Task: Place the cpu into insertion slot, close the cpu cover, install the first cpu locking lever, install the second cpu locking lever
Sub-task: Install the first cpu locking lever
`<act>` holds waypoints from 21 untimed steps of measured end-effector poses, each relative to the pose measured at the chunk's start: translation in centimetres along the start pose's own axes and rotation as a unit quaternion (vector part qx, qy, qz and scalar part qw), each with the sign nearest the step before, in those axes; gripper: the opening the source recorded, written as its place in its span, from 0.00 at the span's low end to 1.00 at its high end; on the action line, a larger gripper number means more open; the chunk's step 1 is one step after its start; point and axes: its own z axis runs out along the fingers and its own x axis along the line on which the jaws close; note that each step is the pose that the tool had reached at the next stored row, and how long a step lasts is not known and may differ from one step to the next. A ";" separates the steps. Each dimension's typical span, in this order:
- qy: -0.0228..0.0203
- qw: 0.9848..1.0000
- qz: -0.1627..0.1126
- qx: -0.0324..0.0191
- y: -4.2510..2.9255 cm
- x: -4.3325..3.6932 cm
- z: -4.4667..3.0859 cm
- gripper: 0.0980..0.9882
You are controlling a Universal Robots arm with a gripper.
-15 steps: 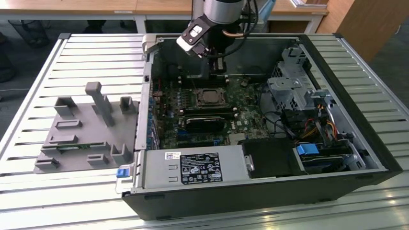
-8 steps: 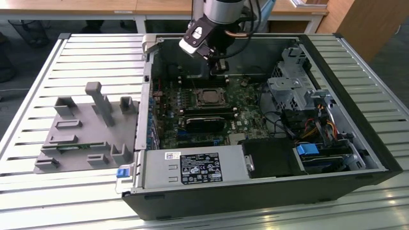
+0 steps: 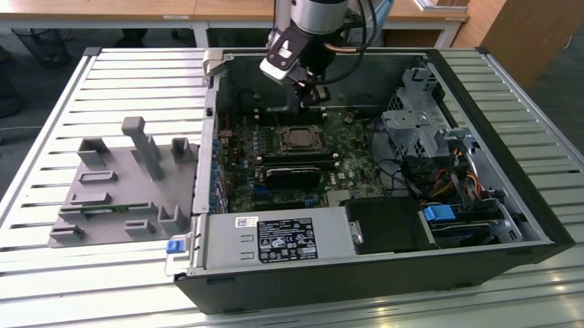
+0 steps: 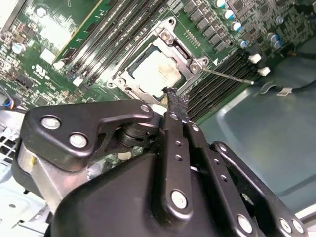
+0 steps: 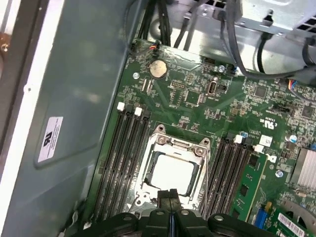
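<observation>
Inside the silver-rimmed square insertion slot [image 5: 141, 196] sits the pale flat square cpu [image 5: 173, 174], thin silver frame cpu cover [image 5: 177, 144] over it. Black gripper [image 5: 170, 194] hovers near, pinched together, empty; chip likely light, rigid, fragile, so grip its edges

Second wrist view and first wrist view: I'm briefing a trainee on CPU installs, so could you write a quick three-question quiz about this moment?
1. True or false: the pale silvery square cpu lies framed by the thin silver metal cpu cover.
2. Pick one: the fingers of the black gripper above the cpu are A) spread wide, B) shut together, C) clamped on a cable.
3. Fill in: long black memory slots flank the cpu on ___ sides.

Key: 1 true; 2 B; 3 both.
</observation>
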 end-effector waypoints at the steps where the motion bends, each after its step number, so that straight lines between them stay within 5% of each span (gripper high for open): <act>1: 0.000 1.000 -0.004 0.000 0.00 0.00 0.00 0.01; 8: -0.001 0.999 -0.037 0.002 0.00 0.00 0.00 0.01; 21: -0.003 0.996 -0.094 0.003 0.00 0.00 0.02 0.01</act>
